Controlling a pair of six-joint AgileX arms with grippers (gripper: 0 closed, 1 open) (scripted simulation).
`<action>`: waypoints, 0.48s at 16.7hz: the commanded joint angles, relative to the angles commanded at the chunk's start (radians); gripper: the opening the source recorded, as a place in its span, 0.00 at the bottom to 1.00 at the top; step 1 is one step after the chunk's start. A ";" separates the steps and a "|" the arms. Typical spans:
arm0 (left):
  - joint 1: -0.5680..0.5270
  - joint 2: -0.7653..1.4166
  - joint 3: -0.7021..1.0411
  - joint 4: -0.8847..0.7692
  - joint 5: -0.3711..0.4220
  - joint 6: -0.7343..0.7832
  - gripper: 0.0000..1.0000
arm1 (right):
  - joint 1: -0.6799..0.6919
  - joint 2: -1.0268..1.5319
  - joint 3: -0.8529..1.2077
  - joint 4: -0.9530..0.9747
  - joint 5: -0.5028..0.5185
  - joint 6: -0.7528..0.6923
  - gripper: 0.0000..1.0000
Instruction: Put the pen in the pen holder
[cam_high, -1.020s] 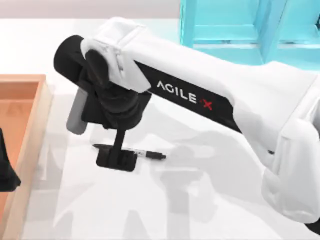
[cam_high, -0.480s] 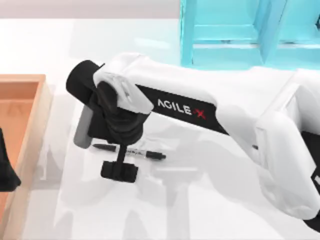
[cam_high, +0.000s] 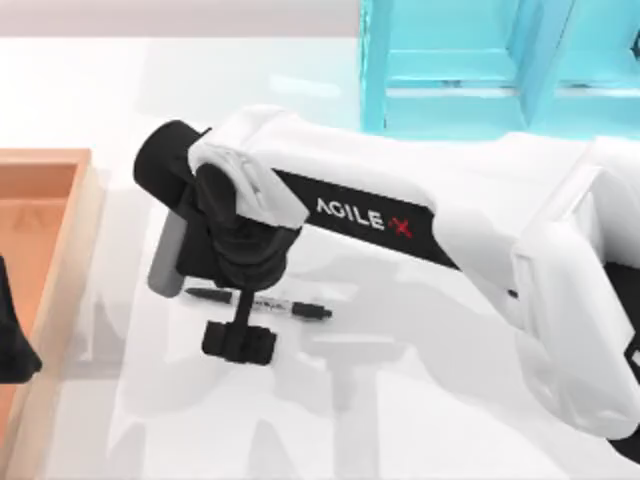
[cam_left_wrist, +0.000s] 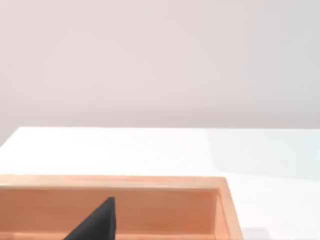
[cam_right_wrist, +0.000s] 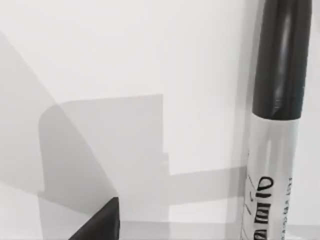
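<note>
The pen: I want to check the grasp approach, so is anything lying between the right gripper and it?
Nothing visible does. The right gripper hangs directly over the pen, which lies flat on the white table with bare surface around it. The left gripper sits apart over the wooden tray.

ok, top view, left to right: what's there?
Left gripper over the wooden tray at the left edge → pen on the table, right gripper at it → cyan shelf unit, far right.

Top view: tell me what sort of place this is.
Likely a rendered desk or office tabletop: a white table with a marker pen lying under the right gripper, an orange-brown wooden tray and a cyan shelf unit.
</note>
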 joint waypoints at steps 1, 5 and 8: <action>0.000 0.000 0.000 0.000 0.000 0.000 1.00 | 0.000 0.000 0.000 0.000 0.000 0.000 0.62; 0.000 0.000 0.000 0.000 0.000 0.000 1.00 | 0.000 0.000 0.000 0.000 0.000 0.000 0.32; 0.000 0.000 0.000 0.000 0.000 0.000 1.00 | 0.000 0.000 0.000 0.000 0.000 0.000 0.10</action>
